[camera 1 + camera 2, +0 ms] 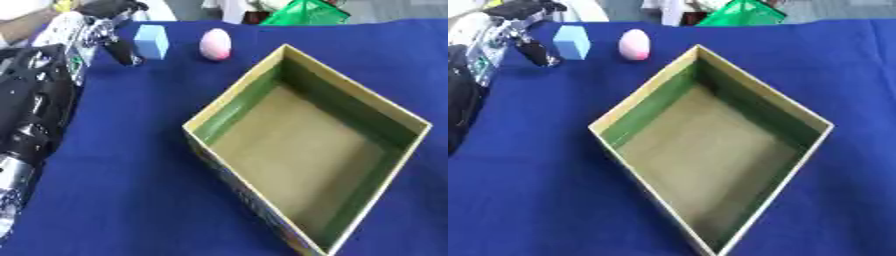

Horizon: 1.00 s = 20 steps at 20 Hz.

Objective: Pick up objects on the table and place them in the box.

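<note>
A light blue cube [150, 41] and a pink egg-shaped object [215, 44] stand side by side on the blue cloth at the far left. To their right and nearer to me sits an open cardboard box [229, 90] with green inner walls and nothing inside. My left hand [103, 20] hangs at the upper left, just left of the cube, holding nothing. One of its dark fingers [125, 51] points down toward the cloth beside the cube without touching it. My right hand shows in neither view.
My left arm [35, 110] fills the left edge of the view. A green object [306, 12] lies beyond the table's far edge. Blue cloth [131, 170] covers the table around the box.
</note>
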Tool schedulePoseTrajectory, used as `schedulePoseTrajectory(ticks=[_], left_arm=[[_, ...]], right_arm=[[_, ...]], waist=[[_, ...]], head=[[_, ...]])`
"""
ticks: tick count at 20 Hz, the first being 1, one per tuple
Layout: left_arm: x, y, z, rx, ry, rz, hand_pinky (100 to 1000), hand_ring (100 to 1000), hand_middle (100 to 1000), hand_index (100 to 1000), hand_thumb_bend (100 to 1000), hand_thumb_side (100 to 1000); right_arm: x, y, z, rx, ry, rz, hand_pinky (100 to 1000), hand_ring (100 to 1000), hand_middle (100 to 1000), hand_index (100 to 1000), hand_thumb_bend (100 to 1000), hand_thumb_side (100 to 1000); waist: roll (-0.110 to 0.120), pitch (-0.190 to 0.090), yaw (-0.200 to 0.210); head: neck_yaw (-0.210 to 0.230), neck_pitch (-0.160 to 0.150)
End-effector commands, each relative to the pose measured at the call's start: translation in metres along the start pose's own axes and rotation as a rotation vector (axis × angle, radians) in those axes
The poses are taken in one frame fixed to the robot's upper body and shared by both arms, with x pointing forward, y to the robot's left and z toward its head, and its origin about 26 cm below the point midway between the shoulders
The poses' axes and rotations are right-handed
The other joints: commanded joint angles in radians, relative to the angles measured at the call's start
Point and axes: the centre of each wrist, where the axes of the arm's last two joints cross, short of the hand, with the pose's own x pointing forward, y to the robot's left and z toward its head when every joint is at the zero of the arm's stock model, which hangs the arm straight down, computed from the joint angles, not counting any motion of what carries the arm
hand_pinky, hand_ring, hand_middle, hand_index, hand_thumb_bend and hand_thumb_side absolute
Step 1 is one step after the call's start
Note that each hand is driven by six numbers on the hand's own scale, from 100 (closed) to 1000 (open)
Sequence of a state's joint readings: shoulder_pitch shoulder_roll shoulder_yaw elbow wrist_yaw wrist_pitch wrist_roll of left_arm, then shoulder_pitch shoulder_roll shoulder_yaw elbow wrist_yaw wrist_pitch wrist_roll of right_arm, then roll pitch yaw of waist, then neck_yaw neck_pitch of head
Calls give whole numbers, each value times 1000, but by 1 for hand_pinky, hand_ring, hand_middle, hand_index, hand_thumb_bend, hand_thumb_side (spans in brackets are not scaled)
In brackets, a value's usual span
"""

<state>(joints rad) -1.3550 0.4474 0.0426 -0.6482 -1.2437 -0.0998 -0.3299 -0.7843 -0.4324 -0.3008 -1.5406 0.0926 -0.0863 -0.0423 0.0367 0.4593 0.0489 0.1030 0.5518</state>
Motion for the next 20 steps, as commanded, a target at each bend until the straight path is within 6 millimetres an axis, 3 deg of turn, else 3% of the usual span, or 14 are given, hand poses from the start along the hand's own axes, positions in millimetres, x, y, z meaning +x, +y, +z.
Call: schedulePoseTrajectory(ticks=[1,6,7,8,11,20], left_arm=[[-7,19,3,40,19,13,860,979,939,1000,437,100],[-9,21,3,41,29,22,850,964,926,984,412,100],[-9,21,3,38,30,24,848,962,922,982,446,100],[-9,21,3,34,30,25,846,959,922,980,403,100],[-9,20,3,27,29,27,829,938,903,971,383,100],[-7,18,2,26,6,37,698,798,808,893,299,100]], right_arm=[[10,-11,-11,-3,-40,23,776,915,568,823,558,1000],[10,-11,-13,-1,-45,21,776,915,566,822,561,1000],[11,-11,-14,-1,-46,21,776,915,566,822,545,1000],[11,-11,-14,-1,-47,20,776,915,566,822,562,1000],[10,-12,-15,-3,-46,20,776,916,565,822,563,1000],[7,-14,-15,-8,-39,21,777,916,564,822,566,1000]], waist=[[1,-19,-1],[1,-4,-7],[1,-2,-8],[0,0,-10],[-1,5,-14],[-4,8,-12]], head=[[8,-13],[23,-14],[28,-15],[31,-16],[35,-18],[39,-19]])
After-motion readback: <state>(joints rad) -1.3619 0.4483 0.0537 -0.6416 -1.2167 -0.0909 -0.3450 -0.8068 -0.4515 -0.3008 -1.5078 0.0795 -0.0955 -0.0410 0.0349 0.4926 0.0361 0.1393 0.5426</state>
